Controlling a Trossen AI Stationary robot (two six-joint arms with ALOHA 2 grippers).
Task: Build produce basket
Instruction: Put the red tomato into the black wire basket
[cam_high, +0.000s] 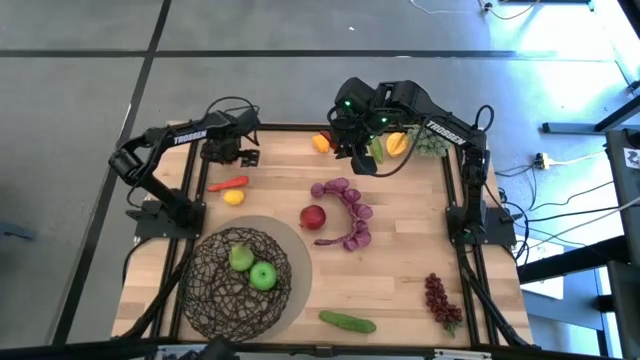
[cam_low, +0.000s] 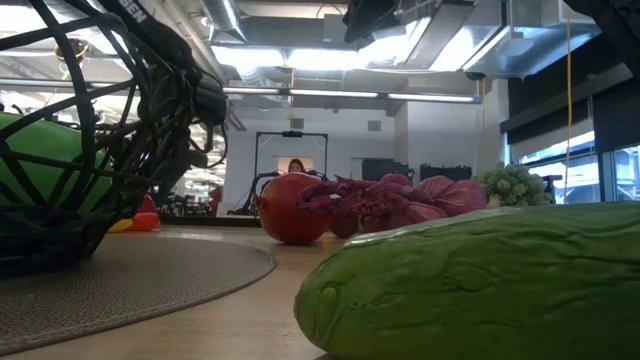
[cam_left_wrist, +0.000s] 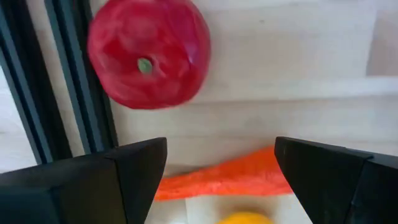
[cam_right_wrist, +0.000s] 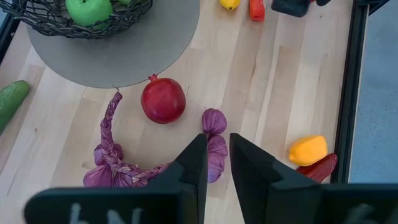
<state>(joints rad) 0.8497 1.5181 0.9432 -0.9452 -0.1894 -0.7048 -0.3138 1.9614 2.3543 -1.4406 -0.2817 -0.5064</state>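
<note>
The dark wire basket (cam_high: 240, 275) sits on a grey round mat (cam_high: 292, 240) near the table's left near corner. It holds a green pear (cam_high: 240, 258) and a green apple (cam_high: 263, 276). My left gripper (cam_high: 232, 152) (cam_left_wrist: 221, 168) is open, low over the far left corner. Ahead of its fingers lie a red round fruit (cam_left_wrist: 149, 53), a red chili (cam_left_wrist: 230, 177) and a yellow fruit (cam_left_wrist: 239, 218). My right gripper (cam_high: 358, 150) (cam_right_wrist: 214, 158) hangs high over the far middle, fingers nearly together and empty. Below it lie a purple braid (cam_right_wrist: 124, 162) and a pomegranate (cam_right_wrist: 163, 101).
On the table lie an orange fruit (cam_high: 322, 142), green and yellow pieces (cam_high: 385, 147) beside the right gripper, a pale green bunch (cam_high: 432, 143), dark-red grapes (cam_high: 440, 300) and a cucumber (cam_high: 347, 321) at the near edge. Black frame rails (cam_high: 190, 170) run along both sides.
</note>
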